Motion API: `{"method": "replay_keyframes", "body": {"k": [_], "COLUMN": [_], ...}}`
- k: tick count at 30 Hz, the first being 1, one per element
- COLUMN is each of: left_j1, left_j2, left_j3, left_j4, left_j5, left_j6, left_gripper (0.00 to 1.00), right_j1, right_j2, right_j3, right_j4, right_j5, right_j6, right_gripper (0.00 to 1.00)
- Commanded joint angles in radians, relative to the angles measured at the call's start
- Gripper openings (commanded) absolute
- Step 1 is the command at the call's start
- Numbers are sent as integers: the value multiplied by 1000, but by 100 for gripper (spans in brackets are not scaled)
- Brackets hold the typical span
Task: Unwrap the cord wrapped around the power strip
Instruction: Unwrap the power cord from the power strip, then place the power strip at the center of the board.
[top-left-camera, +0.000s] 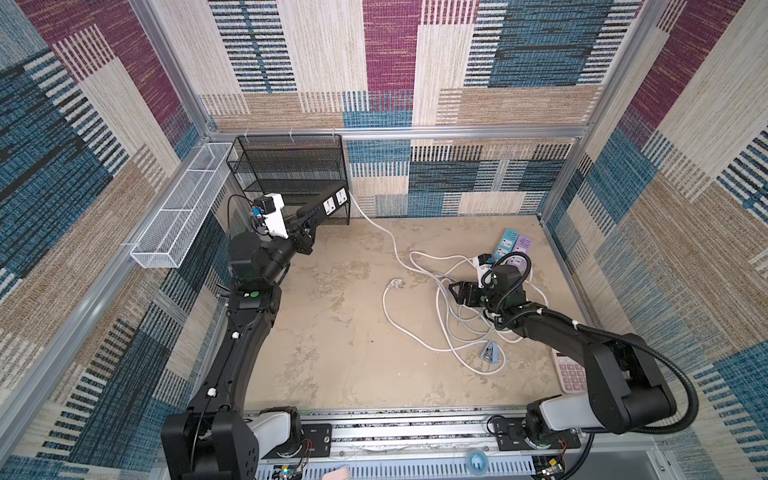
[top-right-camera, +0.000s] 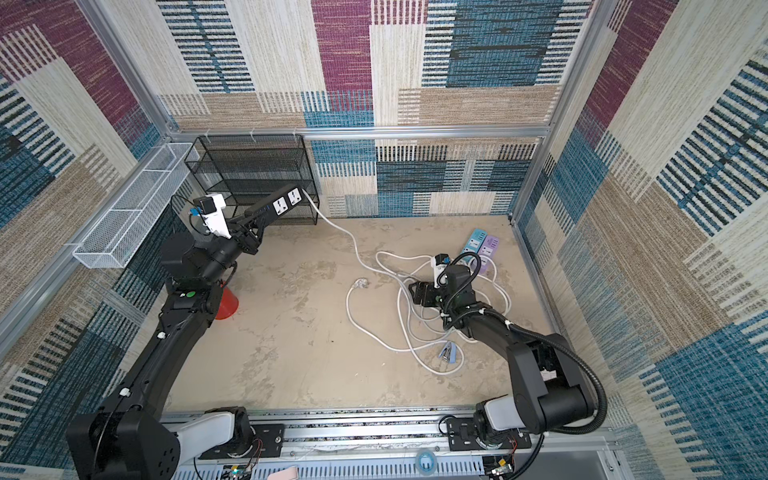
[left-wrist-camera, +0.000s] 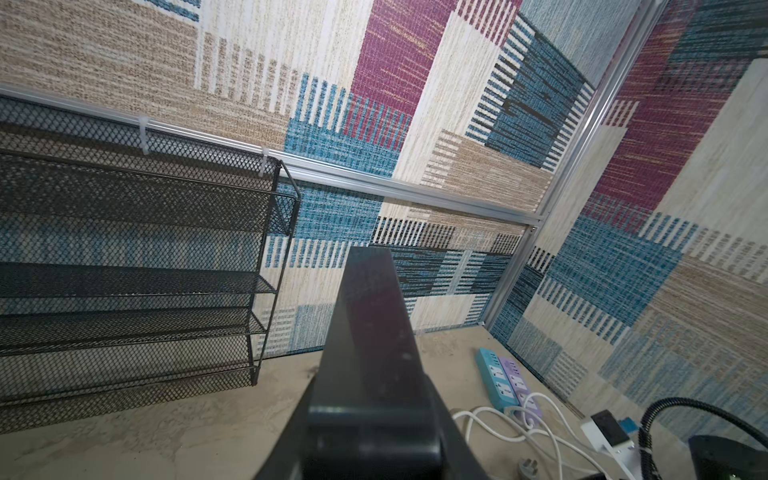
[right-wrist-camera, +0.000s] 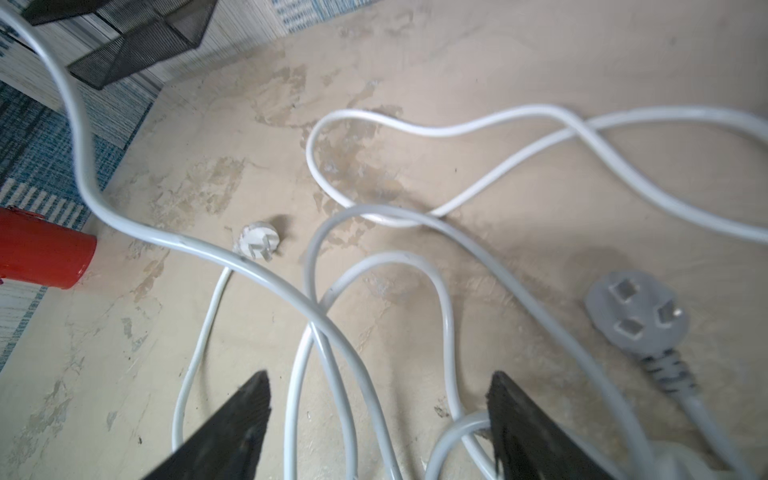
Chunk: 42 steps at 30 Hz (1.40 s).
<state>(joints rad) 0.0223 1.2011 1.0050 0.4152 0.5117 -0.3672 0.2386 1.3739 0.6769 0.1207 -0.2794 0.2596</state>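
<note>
Clamping the power strip (top-left-camera: 328, 204) in left jaws, I am hovering right jaws apart — next, probably grasping slack cord (right-wrist-camera: 82, 158).

Both top views are looking down from high over the front rail (top-left-camera: 415, 434), taking in nearly the same table (top-left-camera: 332, 353) and walls (top-left-camera: 374, 62). The left wrist camera is riding high, facing along the black strip (left-wrist-camera: 374, 332) toward the far right corner (left-wrist-camera: 536, 224), sharing the rack (left-wrist-camera: 145, 282) and pastel strips (left-wrist-camera: 505, 376) with them. The right wrist camera is hovering close over the table, facing the cord (right-wrist-camera: 166, 243) and cup (right-wrist-camera: 41, 253), both showing in a top view.
</note>
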Motion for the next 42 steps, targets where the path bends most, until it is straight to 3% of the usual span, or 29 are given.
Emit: {"method": "replay_keyframes", "body": {"k": [1, 8, 15, 26, 42], "left_j1": [-12, -69, -197, -293, -303], "left_j2": [10, 50, 89, 196, 155], "left_j3": [24, 73, 166, 360, 360], "left_j4": [84, 43, -198, -600, -625], "left_j5": [59, 165, 175, 146, 204], "left_j6": [-33, -38, 95, 261, 277], "left_gripper": [0, 0, 0, 0, 0], "right_j1": [7, 91, 215, 403, 461], "right_j2": [-74, -172, -180, -110, 86], "right_j3": [48, 210, 351, 516, 648], "right_j4": [-52, -107, -115, -155, -170], "right_j5": [-4, -9, -37, 153, 175], "right_j6": [-76, -252, -515, -902, -1007], "right_gripper": [99, 98, 98, 98, 97]}}
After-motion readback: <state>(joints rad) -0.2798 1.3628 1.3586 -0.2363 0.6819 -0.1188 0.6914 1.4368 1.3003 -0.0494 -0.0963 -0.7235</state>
